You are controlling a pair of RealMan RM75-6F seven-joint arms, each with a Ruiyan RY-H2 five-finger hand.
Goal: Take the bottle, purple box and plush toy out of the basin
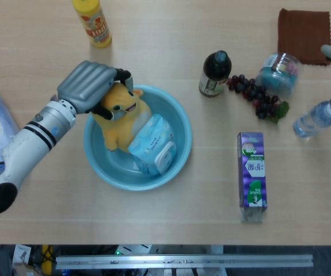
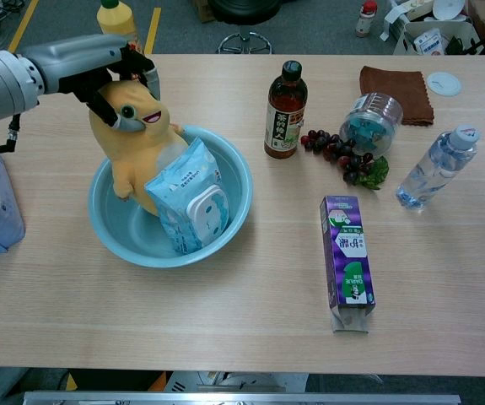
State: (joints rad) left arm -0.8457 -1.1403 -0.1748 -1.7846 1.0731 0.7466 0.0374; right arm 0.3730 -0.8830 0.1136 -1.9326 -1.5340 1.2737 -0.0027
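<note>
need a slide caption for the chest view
Left hand grips the plush toy by the head, lifting it from the blue basin; purple box already on the table.

The worktop (image 2: 183,321) is pale wood-grain laminate with a smooth matt face, and the basin (image 2: 238,198) on it is smooth, slightly glossy light-blue plastic. The plush toy (image 2: 132,139) is soft yellow pile fabric, the wipes pack (image 2: 191,202) beside it is shiny crinkled film, and the left hand (image 1: 87,86) has a satin grey metallic-looking shell with black fingers (image 1: 122,73). The purple box (image 2: 346,257) is glossy printed card, the water bottle (image 2: 432,173) clear ribbed plastic, and the brown cloth (image 2: 396,91) coarse and matt.
</note>
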